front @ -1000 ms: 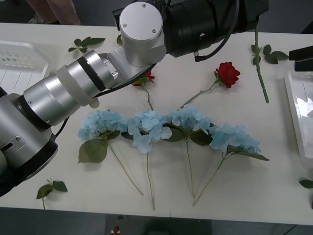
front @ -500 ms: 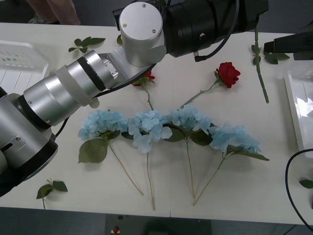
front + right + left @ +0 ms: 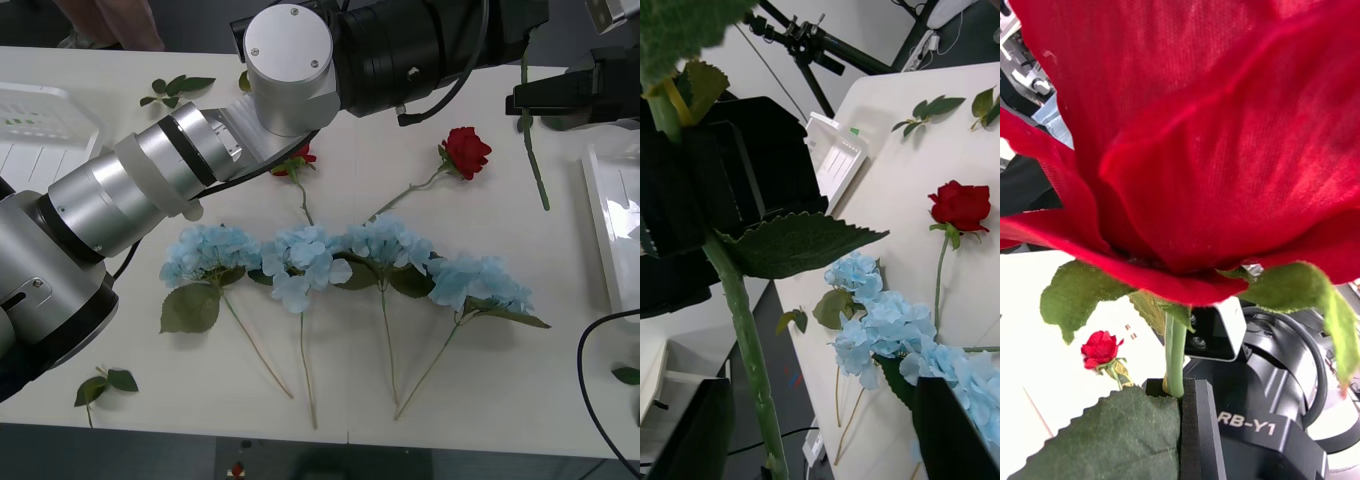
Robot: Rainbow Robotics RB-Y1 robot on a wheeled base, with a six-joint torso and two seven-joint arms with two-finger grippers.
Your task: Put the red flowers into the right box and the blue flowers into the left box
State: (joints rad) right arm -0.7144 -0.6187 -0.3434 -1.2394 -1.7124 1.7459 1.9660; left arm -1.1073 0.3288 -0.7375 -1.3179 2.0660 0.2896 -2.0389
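Note:
My left gripper (image 3: 692,172) is shut on the stem of a red rose (image 3: 1217,127), held up at the back right; its green stem (image 3: 533,150) hangs down over the table. My right gripper (image 3: 522,100) is open, and its black fingers (image 3: 947,427) stand on either side of that stem (image 3: 752,360). Another red rose (image 3: 467,150) lies on the table, and a third (image 3: 300,158) is half hidden under my left arm. Several blue flowers (image 3: 305,262) lie in a row at the middle. The left box (image 3: 40,130) sits far left, the right box (image 3: 597,240) at the right edge.
Loose leaf sprigs lie at the back left (image 3: 175,88), the front left (image 3: 105,383) and the front right edge (image 3: 628,375). A black cable (image 3: 590,380) loops at the front right. My left arm (image 3: 150,190) crosses the table's left half.
My right gripper has come in from the right edge and moved left up to the hanging stem. The left arm, the rose and the flowers on the table have stayed put.

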